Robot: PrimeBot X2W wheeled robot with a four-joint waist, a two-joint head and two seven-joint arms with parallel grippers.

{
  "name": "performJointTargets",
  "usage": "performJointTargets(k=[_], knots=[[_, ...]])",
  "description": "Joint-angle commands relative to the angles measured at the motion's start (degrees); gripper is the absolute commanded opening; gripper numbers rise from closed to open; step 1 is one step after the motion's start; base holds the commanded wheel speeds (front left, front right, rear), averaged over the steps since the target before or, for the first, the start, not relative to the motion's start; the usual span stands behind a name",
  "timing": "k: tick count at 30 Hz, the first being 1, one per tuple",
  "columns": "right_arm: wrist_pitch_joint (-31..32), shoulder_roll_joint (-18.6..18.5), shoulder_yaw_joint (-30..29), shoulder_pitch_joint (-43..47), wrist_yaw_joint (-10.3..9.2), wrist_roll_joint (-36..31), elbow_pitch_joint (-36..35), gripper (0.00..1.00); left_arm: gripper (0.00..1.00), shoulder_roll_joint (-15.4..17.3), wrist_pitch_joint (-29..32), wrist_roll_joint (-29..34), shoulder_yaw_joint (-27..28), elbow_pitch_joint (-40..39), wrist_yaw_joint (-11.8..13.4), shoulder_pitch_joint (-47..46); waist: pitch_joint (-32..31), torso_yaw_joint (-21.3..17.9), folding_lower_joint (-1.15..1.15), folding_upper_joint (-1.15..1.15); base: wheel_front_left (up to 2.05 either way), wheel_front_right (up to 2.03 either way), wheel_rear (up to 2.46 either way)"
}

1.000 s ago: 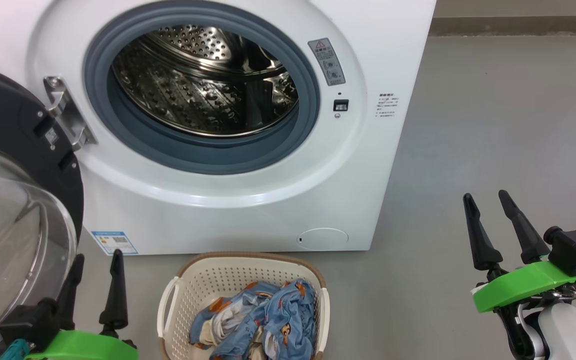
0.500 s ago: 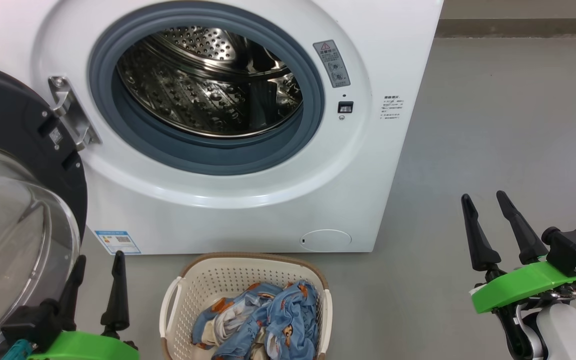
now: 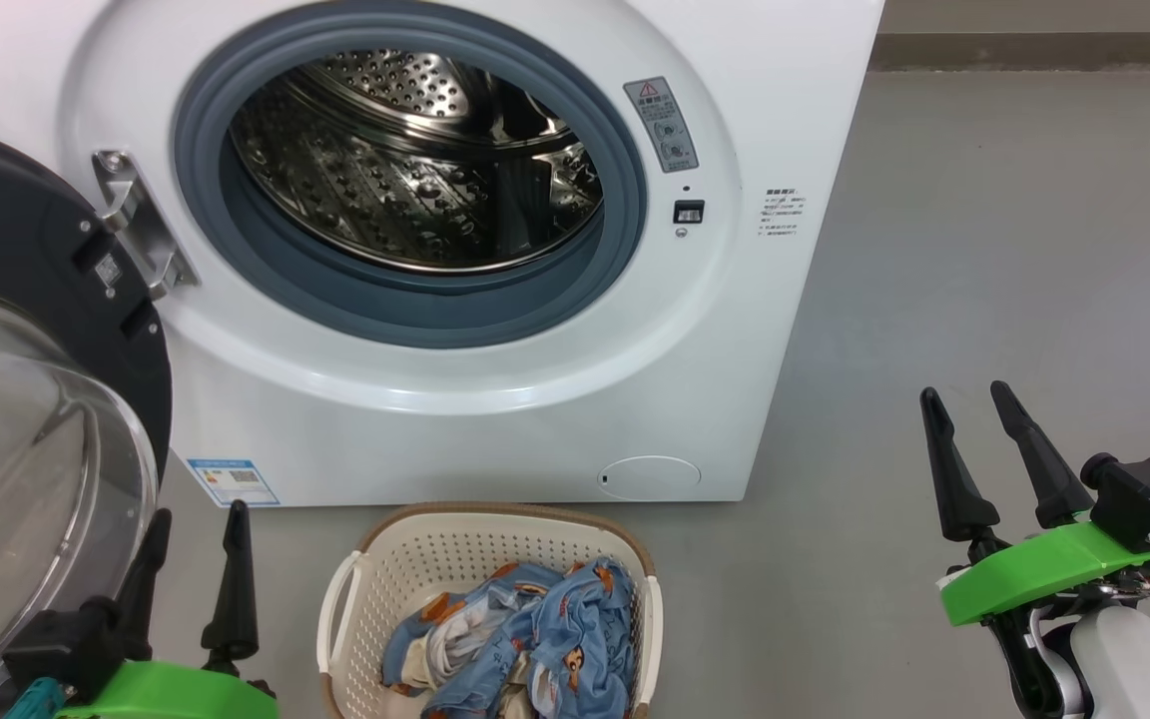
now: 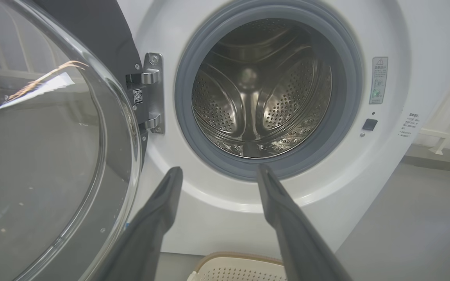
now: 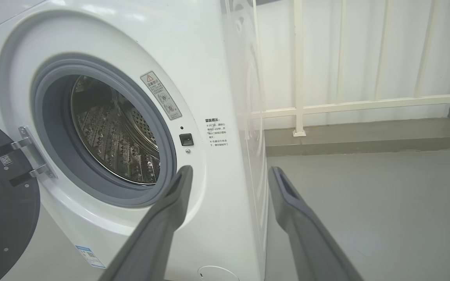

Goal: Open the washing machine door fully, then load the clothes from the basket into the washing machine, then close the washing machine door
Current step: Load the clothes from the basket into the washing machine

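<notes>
The left gripper (image 3: 194, 511) and right gripper (image 3: 966, 391) are held spread, empty. The clothes (image 3: 535, 639) are seen heaped in the basket (image 3: 495, 511) at six o'clock; the washing machine door (image 3: 16, 230) is swung wide at nine o'clock. Loading is judged due: a descent onto them is called for

Near end of basket (image 3: 405, 564) and clothes (image 3: 555, 629) beyond bottom edge.

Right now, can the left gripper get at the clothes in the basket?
Probably yes. The left gripper is open and empty, just left of the basket; the clothes lie uncovered in it. The door stands on the gripper's other side, not between them.
</notes>
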Motion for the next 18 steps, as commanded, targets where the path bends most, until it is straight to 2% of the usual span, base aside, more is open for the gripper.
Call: performJointTargets(k=[1, 18], knots=[[-0.70, -0.40, 0.84, -1.50, 0.32, -0.30, -1.13, 1.00, 1.00, 1.19, -0.61, 0.42, 2.38, -1.06, -0.11, -2.46, -0.02, 0.00, 0.00, 0.00, 0.00, 0.00, 0.00], [-0.70, -0.47, 0.87, -1.71, 0.32, -0.11, -1.22, 1.00, 1.00, 1.11, -0.61, 0.74, 2.79, -1.20, -0.30, -2.56, 0.54, 0.18, 0.00, 0.00, 0.00, 0.00, 0.00]])
